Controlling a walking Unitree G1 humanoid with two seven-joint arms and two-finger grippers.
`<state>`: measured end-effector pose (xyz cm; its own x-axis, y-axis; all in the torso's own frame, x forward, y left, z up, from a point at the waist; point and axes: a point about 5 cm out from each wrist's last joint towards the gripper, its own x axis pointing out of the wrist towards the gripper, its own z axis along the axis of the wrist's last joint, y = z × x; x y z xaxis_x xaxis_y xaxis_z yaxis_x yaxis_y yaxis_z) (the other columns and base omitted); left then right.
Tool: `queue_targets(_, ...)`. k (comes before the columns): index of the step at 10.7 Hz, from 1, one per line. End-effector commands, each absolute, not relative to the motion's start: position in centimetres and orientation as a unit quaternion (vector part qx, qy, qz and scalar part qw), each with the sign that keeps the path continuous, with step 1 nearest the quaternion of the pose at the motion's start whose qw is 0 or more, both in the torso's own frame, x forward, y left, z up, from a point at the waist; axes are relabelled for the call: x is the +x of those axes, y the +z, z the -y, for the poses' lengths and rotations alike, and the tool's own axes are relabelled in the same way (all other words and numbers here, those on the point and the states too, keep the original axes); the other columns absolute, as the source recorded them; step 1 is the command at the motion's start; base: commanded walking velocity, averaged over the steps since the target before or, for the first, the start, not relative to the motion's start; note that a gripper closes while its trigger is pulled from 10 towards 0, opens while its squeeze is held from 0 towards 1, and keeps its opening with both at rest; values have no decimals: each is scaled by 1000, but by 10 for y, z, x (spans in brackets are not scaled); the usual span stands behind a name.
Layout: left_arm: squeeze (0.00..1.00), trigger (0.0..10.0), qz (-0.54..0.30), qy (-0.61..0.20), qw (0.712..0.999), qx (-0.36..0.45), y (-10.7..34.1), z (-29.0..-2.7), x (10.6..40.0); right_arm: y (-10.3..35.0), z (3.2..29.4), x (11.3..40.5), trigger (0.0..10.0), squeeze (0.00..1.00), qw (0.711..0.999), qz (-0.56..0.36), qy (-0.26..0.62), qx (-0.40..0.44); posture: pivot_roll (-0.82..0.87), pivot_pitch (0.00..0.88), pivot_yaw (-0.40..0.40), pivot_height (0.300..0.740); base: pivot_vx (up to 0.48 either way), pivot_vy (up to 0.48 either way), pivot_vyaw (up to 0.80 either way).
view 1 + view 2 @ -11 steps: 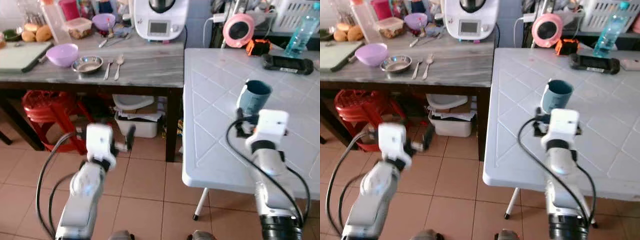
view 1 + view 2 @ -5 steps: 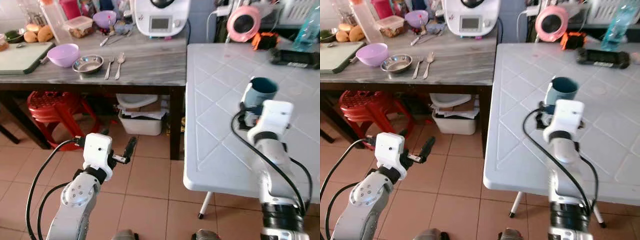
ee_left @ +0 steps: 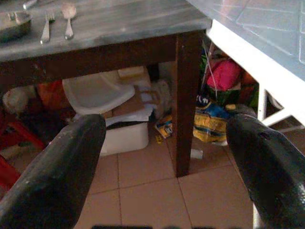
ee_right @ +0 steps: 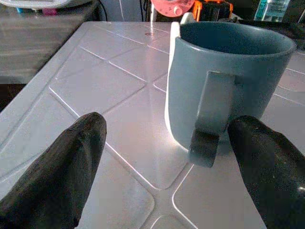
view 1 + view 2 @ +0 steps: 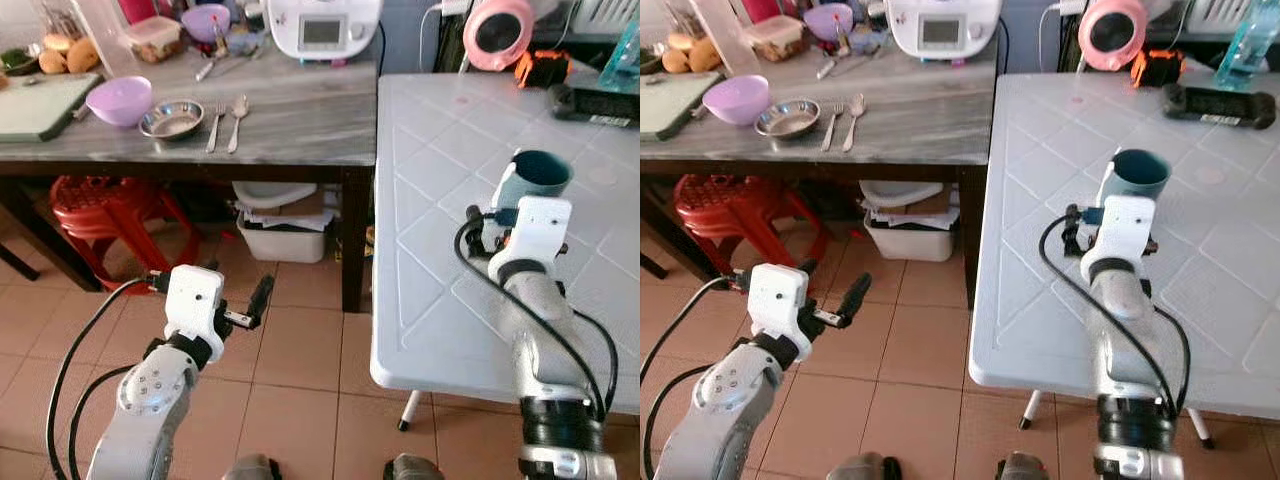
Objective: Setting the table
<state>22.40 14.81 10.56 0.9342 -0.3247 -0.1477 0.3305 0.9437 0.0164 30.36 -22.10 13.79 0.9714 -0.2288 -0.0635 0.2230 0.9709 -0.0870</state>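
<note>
Mug point(image 4: 228, 81) stands upright mid-table point(image 5: 440, 250); right gripper point(image 4: 164, 157) spread apart just behind it.

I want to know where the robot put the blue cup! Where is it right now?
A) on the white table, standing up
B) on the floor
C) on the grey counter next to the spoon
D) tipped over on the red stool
A: the blue cup stands upright on the white table, just ahead of the right gripper, whose fingers are open.
</note>
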Motion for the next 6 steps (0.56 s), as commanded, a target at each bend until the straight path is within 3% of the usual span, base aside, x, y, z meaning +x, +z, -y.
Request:
queue_targets(1, 0, 10000, -72, -171, 982, 25, 109, -149, 222, 139, 222, 305, 10000, 0, 992, -40, -111, -38, 54, 93, 93, 740, 0, 0, 0)
queue_targets(4, 0, 10000, -76, -176, 981, 23, 109, -148, 221, 147, 227, 312, 10000, 0, 993, -29, -107, -36, 57, 96, 92, 740, 0, 0, 0)
queue_targets(6, 0, 10000, -80, -176, 981, 21, 109, -148, 222, 149, 232, 315, 0, 0, 994, -27, -102, -30, 59, 94, 89, 740, 0, 0, 0)
